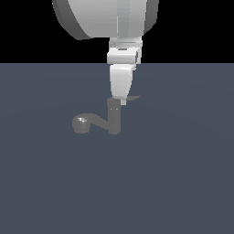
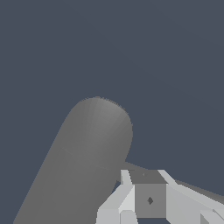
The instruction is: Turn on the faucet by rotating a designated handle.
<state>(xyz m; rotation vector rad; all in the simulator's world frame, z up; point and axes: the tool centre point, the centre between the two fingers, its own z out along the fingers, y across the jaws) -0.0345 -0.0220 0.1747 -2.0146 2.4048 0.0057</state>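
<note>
Small dull grey metal faucet point(image 1: 114, 116) stands centre frame on the dark blue-grey worktop point(image 1: 183, 173), bent spout reaching left. White gripper point(image 1: 122, 101) sits right over its top; thin flat grey handle point(image 1: 134, 98) pokes out right of the jaws. Jaw gap: cannot tell.

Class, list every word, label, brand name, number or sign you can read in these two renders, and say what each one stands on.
None: no readable text in either view.
The faucet, its handle, the pincer and the floor are all plain and unmarked.
The only mark is a small dark diamond in the wrist view, between the pincer's fingers; it is a shape, not a letter or number.
</note>
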